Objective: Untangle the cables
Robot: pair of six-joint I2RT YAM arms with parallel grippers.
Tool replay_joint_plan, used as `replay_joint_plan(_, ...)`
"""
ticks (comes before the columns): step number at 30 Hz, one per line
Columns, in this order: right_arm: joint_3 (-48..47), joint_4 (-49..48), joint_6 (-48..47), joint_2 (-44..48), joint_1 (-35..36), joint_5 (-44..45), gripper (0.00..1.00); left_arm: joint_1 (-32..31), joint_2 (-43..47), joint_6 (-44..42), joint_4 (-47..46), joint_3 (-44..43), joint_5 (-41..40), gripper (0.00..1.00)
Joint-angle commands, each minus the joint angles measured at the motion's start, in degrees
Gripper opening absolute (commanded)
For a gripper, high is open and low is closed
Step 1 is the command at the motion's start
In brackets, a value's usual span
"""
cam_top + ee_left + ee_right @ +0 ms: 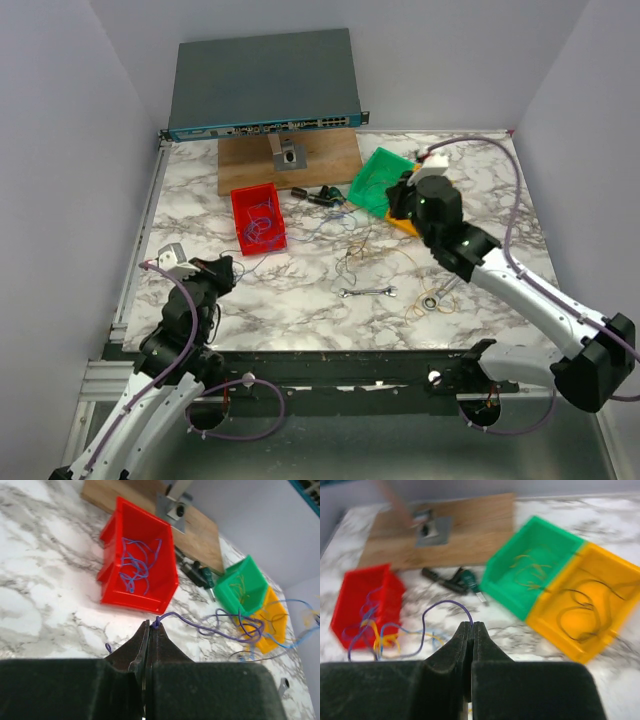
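- left gripper (pixel 150 628): fingers pressed together, nipping the end of a purple-blue strand (pixel 172 614) just in front of the red bin (pixel 127 598)
- right gripper (pixel 471 626): clamped tight too, with a purple loop (pixel 445 602) arcing out of its tips
- the rest of the cables (pixel 249 628) sit in a loose tangle on the marble table (pixel 45 605), right by the green bin (pixel 232 597) and yellow bin (pixel 275 607)
- there's more blue wire inside the red bin, plus thin strands in the other two
- a wrench (pixel 367 292) lies nearer the arms

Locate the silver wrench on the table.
Top view: the silver wrench lies flat on the marble table, centre-front, on the near side of the loose cables.
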State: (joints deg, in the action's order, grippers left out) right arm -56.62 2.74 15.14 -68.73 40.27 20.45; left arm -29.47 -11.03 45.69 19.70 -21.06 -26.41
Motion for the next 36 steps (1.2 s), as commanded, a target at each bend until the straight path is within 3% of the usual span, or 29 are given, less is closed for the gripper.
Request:
replay_joint_plan(1,-3.79,14.92,14.12,4.30,-8.98,10.62,0.01,0.38,0.89,7.87,12.01,-1.08,-10.56,0.00)
replay_joint_plan(8,-2.69,17.12,16.82,12.14,-11.88,15.23,0.01,0.38,0.31,12.22,15.57,-2.52,-15.57,0.00)
replay_joint_plan(11,-2.76,14.73,12.91,12.93,-11.90,5.84,0.01,0.38,-1.18,1.58,3.56,-0.77,-7.01,0.00)
replay_joint_plan(14,-4.34,15.21,13.02,13.14,-11.88,2.61,0.01,0.38,-7.21,2.14,1.89,-2.22,-2.97,0.00)
replay_joint_plan(18,-7.73,16.76,10.52,12.48,-11.89,-4.59,0.01,0.30,-17.24,-7.10,-7.91,-4.87,13.69,0.00)
replay_joint_plan(21,-10.46,19.21,10.11,10.82,-11.88,-10.54,0.01,-0.57,-26.00,-10.53,-10.72,-8.55,24.19,0.00)
replay_joint_plan(24,-10.79,19.82,10.38,10.33,-11.91,-14.56,0.01,-2.38,-32.69,-12.40,-10.12,-12.52,26.39,0.00)
replay_joint_plan(32,-11.04,26.89,10.65,9.21,-11.88,-3.00,0.01,-3.47,-29.49,-13.06,-12.39,-11.87,25.46,0.00)
replay_joint_plan(33,-10.62,27.27,10.31,9.01,-11.89,-3.75,0.04,-3.44,-29.09,-13.61,-12.41,-12.08,26.23,0.00)
replay_joint_plan(34,-10.21,27.65,9.76,8.55,-11.93,-5.25,0.30,-3.44,-28.76,-14.00,-12.62,-12.37,27.14,0.00)
replay_joint_plan(35,-9.76,27.75,8.55,8.00,-11.88,-7.74,0.50,-3.40,-28.67,-14.55,-13.03,-12.62,29.56,0.00)
replay_joint_plan(36,-9.06,27.43,7.15,7.48,-11.89,-11.73,0.61,-3.44,-28.66,-15.14,-13.89,-12.90,31.79,0.00)
